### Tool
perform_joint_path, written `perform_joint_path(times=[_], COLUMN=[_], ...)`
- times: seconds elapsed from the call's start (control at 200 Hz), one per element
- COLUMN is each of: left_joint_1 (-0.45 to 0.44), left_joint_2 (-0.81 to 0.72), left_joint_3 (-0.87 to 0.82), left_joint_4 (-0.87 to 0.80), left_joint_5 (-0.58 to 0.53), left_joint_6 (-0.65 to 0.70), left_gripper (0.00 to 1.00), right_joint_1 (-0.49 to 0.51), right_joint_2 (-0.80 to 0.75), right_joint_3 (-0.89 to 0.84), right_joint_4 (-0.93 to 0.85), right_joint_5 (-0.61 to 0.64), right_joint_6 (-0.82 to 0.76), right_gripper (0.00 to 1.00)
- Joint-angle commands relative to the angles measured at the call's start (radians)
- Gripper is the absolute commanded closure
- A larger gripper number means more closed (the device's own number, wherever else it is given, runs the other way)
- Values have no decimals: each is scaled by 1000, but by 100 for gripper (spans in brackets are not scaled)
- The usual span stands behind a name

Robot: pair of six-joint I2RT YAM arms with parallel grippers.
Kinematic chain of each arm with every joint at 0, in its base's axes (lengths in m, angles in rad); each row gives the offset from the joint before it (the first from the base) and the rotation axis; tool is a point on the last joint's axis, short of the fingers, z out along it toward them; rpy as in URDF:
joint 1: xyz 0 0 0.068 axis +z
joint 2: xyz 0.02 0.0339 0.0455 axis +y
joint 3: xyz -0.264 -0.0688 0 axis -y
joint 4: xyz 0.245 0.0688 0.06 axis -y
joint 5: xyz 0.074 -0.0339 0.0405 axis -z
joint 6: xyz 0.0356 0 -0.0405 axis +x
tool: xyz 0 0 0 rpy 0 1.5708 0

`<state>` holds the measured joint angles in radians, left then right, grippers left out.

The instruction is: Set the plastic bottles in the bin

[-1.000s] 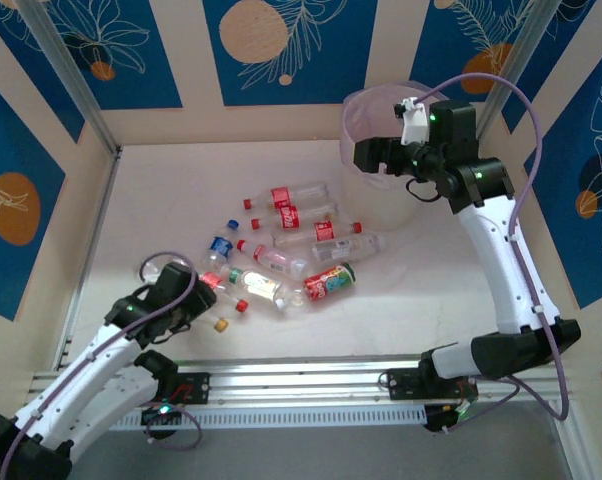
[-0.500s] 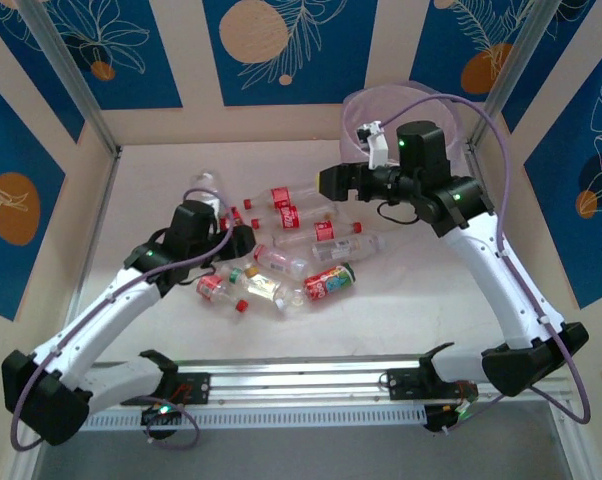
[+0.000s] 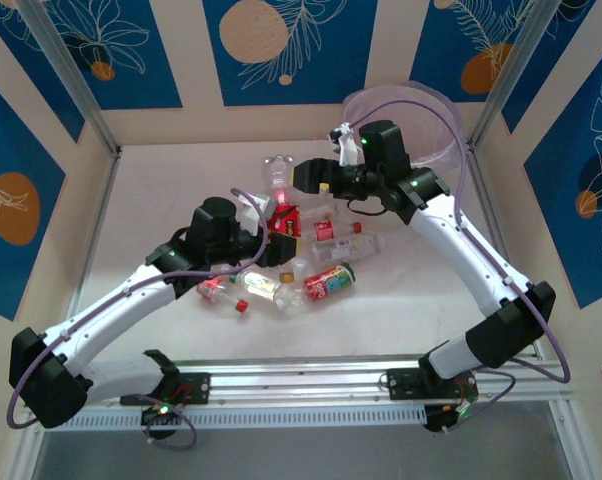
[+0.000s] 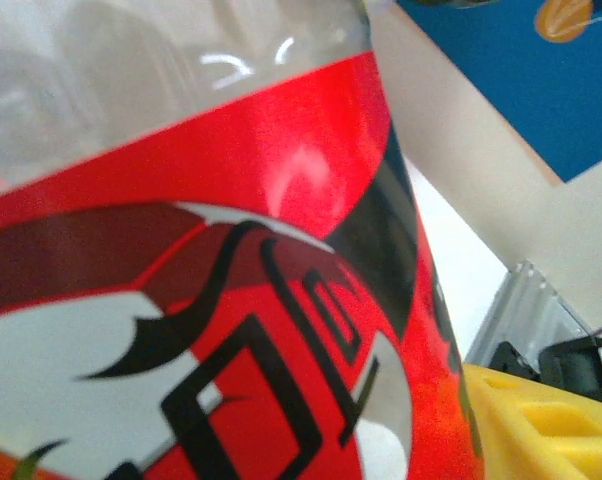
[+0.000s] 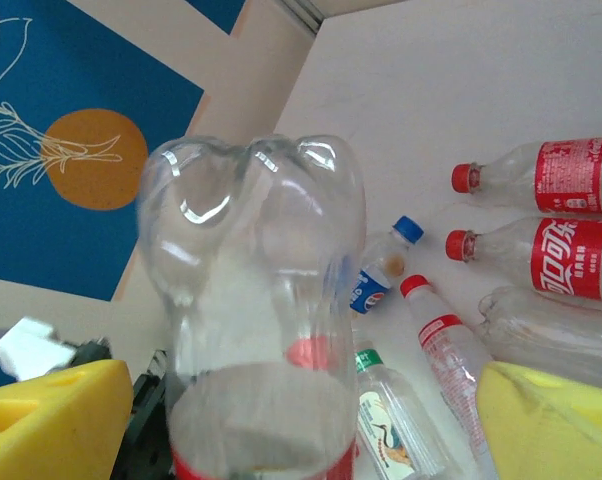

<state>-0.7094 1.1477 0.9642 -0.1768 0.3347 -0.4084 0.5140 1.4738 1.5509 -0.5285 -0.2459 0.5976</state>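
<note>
Top view: the left gripper (image 3: 269, 215) is clamped on the red-labelled held bottle (image 3: 278, 172), which is off the table (image 3: 151, 200) near its centre. The right gripper (image 3: 303, 177) is just beside the bottle's clear base, jaws spread wide with nothing in them. The bin (image 3: 381, 93) stands at the far right corner, and loose bottles (image 3: 326, 232) lie mid-table. Left wrist view: the held bottle (image 4: 231, 280) lies against a yellow pad (image 4: 541, 420). Right wrist view: the held bottle (image 5: 256, 300) stands between the yellow pads (image 5: 56, 420) and touches neither.

Roughly ten plastic bottles (image 3: 326, 281) out there, mostly red-labelled. One blue-capped bottle (image 5: 385, 264), one green-capped bottle (image 5: 393, 412). One bin (image 3: 436, 132).
</note>
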Motion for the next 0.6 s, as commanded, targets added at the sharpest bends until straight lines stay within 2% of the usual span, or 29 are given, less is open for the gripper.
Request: perform_joint_path(times=[0.0, 0.255, 0.415, 0.525, 0.595], left_joint_1=[-15, -44, -45, -46, -46], left_joint_2=[4, 49, 58, 56, 54], left_joint_3=[8, 27, 39, 41, 48], left_joint_4=[62, 94, 91, 89, 78], left_joint_5=[90, 123, 126, 125, 120], left_joint_6=[36, 42, 47, 55, 65], left_gripper=[37, 37, 38, 38, 37], right_joint_1=[13, 32, 23, 8, 8], right_joint_2=[7, 53, 48, 66, 67], right_joint_3=[9, 11, 9, 23, 17], right_joint_4=[70, 94, 87, 46, 44], right_joint_5=[-66, -93, -67, -65, -64], right_joint_6=[39, 54, 47, 36, 32], right_gripper=[11, 11, 19, 18, 27])
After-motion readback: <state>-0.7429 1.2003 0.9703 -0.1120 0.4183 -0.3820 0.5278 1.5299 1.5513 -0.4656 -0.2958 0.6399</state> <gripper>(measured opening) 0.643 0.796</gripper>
